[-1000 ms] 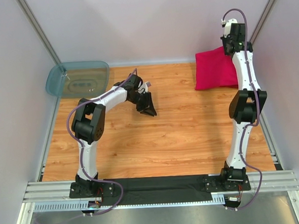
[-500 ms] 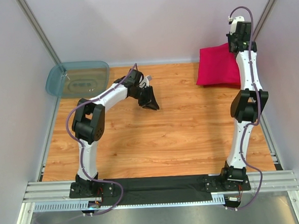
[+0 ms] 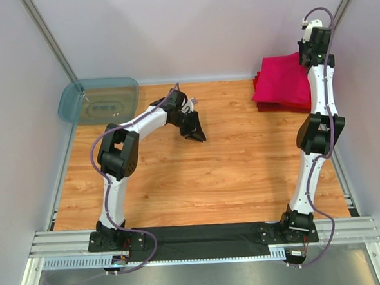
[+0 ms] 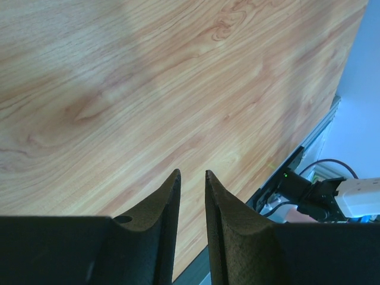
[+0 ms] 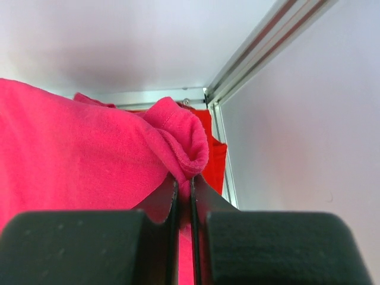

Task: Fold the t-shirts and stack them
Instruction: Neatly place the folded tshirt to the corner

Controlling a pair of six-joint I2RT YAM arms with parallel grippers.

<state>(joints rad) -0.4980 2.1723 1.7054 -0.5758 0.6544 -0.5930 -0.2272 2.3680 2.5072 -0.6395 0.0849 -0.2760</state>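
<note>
A folded magenta-pink t-shirt (image 3: pixel 283 78) lies at the table's far right corner on top of brighter red folded t-shirts (image 3: pixel 271 105), whose edges show beneath it. My right gripper (image 3: pixel 310 57) is above that corner, shut on a bunched edge of the magenta-pink t-shirt (image 5: pixel 89 154). In the right wrist view the cloth is pinched between my fingertips (image 5: pixel 184 181), and a red t-shirt (image 5: pixel 215 154) shows behind. My left gripper (image 3: pixel 194 130) hovers over bare wood in the middle of the table. Its fingers (image 4: pixel 192 178) stand slightly apart and hold nothing.
A translucent blue-grey plastic tub (image 3: pixel 99 99) sits at the far left corner. Walls with metal posts close in the table at left, back and right. A black strip and rail (image 3: pixel 202 235) run along the near edge by the arm bases.
My right gripper has carried the magenta-pink t-shirt right and back, onto the red pile in the corner. My left gripper has shifted slightly to the right.
</note>
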